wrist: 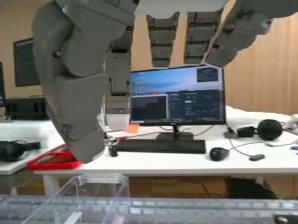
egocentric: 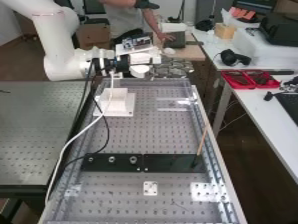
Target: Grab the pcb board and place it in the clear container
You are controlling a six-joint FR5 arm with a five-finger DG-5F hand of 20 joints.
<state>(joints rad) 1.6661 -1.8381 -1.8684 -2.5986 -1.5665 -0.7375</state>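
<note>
No text, label, brand, number or sign can be read in either view, any characters on the wide, black-framed flat monitor (wrist: 177, 95) and the long black plastic keyboard (wrist: 161, 146) being too small to tell.

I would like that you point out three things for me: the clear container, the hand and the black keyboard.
clear container (wrist: 102, 178): wrist view, on its upper rim
hand (wrist: 161, 41): wrist view, on one finger
black keyboard (wrist: 161, 146): wrist view, on the middle of its keys
</note>
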